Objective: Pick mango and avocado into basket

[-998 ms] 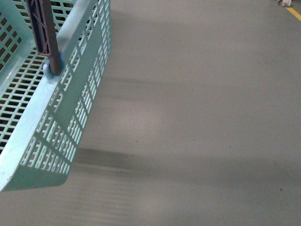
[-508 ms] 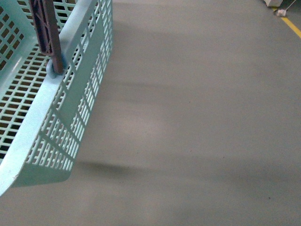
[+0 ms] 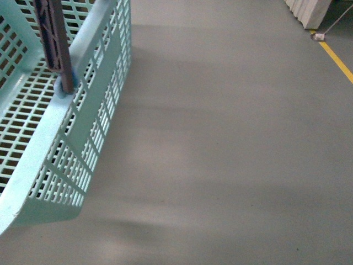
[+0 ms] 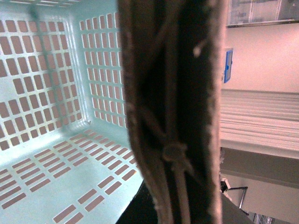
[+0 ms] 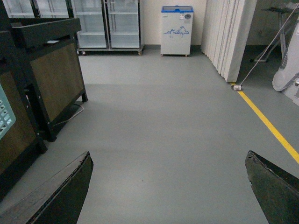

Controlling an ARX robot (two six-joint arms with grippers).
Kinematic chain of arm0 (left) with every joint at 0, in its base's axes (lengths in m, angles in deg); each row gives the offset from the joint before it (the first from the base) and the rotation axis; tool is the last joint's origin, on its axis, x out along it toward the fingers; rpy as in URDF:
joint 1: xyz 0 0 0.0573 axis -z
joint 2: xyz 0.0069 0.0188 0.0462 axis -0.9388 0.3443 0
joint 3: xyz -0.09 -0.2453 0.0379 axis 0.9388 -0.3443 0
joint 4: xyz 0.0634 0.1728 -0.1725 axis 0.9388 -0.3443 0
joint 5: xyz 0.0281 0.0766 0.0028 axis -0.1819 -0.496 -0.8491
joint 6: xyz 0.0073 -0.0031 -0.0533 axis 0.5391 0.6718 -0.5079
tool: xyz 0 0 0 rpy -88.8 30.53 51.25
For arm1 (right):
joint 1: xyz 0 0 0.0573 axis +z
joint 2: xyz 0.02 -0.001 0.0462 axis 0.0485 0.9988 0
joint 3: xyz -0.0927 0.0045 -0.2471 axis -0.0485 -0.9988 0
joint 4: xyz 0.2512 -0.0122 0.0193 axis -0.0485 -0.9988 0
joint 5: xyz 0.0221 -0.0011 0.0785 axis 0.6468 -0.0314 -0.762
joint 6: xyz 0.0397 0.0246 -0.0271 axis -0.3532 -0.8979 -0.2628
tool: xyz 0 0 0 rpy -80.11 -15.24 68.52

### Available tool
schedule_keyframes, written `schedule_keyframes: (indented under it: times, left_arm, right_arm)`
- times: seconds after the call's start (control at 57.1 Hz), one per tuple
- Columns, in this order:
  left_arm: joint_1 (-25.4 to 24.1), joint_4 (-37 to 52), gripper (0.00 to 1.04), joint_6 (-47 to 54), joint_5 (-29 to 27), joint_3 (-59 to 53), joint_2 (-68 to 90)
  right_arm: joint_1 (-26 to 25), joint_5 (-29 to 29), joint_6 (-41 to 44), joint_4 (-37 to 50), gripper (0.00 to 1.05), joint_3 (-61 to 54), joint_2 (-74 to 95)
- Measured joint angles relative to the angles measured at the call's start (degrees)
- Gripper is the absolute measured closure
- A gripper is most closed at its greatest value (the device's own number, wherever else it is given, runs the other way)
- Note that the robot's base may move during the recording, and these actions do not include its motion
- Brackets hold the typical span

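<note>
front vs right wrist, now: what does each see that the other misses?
Front only: the brown handle, upright on its pivot.
Right wrist only: the right pincer, open with nothing between its fingers; a white chest with a blue lid; glass-door cabinets; a dark panelled stand.
Both: grey floor, yellow line, white folding partition, and the basket. The front view shows its slotted wall and floor, the right wrist view only a turquoise sliver.
</note>
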State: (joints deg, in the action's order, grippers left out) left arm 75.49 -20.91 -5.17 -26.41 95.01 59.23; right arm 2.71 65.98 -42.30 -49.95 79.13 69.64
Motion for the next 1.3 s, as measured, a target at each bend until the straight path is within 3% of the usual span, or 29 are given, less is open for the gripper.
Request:
schedule_keyframes:
  times: [1.295]
  left_arm:
    - [0.0,0.0,0.99,0.0,0.0,0.0,0.0]
  right_arm:
    - [0.0,0.0,0.0,0.0,0.08,0.0,0.0]
